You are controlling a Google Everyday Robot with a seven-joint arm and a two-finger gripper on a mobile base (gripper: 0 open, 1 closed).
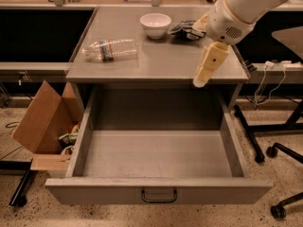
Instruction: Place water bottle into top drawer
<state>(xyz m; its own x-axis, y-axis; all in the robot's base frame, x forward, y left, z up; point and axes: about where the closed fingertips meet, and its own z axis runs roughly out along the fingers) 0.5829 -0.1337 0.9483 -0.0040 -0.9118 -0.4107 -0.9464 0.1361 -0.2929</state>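
1. Your grey table [161,65] carries three things.
2. The water bottle [111,49] lies on its side at the left; the white bowl [155,24] and snack bag [185,29] sit far back.
3. Your gripper [200,82] hangs over the near right edge.
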